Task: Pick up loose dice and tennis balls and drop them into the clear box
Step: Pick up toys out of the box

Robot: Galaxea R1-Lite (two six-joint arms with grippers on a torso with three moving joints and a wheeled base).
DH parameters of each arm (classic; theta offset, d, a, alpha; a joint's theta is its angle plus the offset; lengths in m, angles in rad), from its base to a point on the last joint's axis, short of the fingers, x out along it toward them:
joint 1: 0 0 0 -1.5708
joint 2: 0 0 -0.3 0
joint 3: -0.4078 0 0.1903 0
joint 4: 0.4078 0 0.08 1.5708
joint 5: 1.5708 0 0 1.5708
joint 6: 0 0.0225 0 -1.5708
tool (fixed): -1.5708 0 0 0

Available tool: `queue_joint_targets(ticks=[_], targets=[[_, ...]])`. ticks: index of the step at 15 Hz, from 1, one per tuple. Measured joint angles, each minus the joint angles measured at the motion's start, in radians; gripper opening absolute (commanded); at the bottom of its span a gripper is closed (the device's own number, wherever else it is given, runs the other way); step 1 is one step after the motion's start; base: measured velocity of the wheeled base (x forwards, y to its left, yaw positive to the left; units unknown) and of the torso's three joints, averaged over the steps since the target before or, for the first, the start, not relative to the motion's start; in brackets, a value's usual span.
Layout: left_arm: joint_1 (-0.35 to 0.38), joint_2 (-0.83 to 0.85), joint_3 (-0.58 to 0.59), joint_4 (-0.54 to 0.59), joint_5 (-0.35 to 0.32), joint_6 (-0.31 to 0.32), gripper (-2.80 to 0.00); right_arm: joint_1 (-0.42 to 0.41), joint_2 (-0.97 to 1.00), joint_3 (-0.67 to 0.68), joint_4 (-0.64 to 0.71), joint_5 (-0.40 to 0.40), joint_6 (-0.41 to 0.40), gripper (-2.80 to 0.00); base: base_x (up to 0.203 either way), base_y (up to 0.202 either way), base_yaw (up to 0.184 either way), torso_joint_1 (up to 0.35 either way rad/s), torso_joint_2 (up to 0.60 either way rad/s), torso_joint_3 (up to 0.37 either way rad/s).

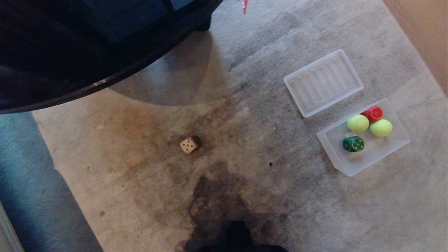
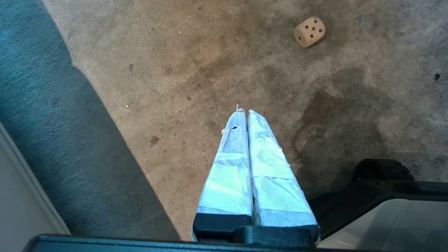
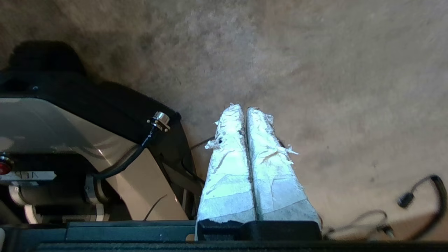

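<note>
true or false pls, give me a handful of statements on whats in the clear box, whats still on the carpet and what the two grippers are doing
1. The clear box holds two tennis balls, one beside the other. True.
2. The dark green die lies loose on the carpet. False: it sits inside the clear box, along with the red die.
3. The beige die is on the carpet, apart from the box. True.
4. The ribbed lid covers the box. False: it lies flat on the carpet beside the open box.
5. The right gripper grips a die. False: its fingers are shut on nothing, above bare carpet.
6. The left gripper is shut and empty. True.
</note>
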Motion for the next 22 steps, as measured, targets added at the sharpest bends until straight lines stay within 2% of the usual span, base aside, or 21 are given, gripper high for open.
queue_joint_targets(ticks=[8, 19, 22], targets=[[0.0, 0.0, 0.0, 0.0, 0.0, 0.0, -2.8, 0.039, -0.326, 0.043, 0.014, 0.046, 0.017, -2.8, 0.0, 0.0, 0.0, 0.0, 0.0, 0.0], [0.0, 0.0, 0.0, 0.0, 0.0, -0.005, -2.8, 0.041, -0.369, 0.046, 0.015, 0.047, 0.026, -2.8, 0.0, 0.0, 0.0, 0.0, 0.0, 0.0], [0.0, 0.0, 0.0, -0.001, 0.0, -0.007, -2.8, 0.042, -0.369, 0.046, 0.015, 0.047, 0.025, -2.8, -0.148, 0.113, -0.002, 0.005, 0.0, 0.006]])
